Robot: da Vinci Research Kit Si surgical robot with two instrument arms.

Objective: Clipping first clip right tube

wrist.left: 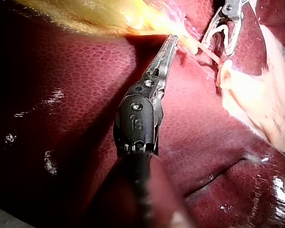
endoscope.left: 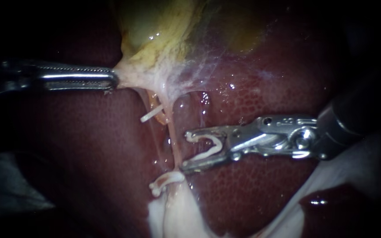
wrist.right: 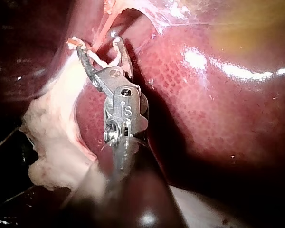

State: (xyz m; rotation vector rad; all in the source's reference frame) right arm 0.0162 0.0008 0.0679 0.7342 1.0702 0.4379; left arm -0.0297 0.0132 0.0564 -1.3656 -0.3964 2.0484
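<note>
Your left instrument [endoscope.left: 113, 79] has its jaw tips buried in gallbladder [endoscope.left: 155, 26] tissue, and the gallbladder is cut off at the endoscope's top edge. You can't tell if the tube [endoscope.left: 173, 132] sits inside the clip [endoscope.left: 217, 140] held by your right instrument [endoscope.left: 186, 150]. Both shafts are lost in the dark.

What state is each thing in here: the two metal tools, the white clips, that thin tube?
Gallbladder: edge pulled taut.
Left instrument: jaws shut on the gallbladder edge.
Right instrument: jaws spread, holding the loaded clip.
Loaded clip: open, not yet closed on anything.
Right tube: stretched, at the jaw tips, unclipped there.
Upper clip: closed.
Lower clip: closed.
</note>
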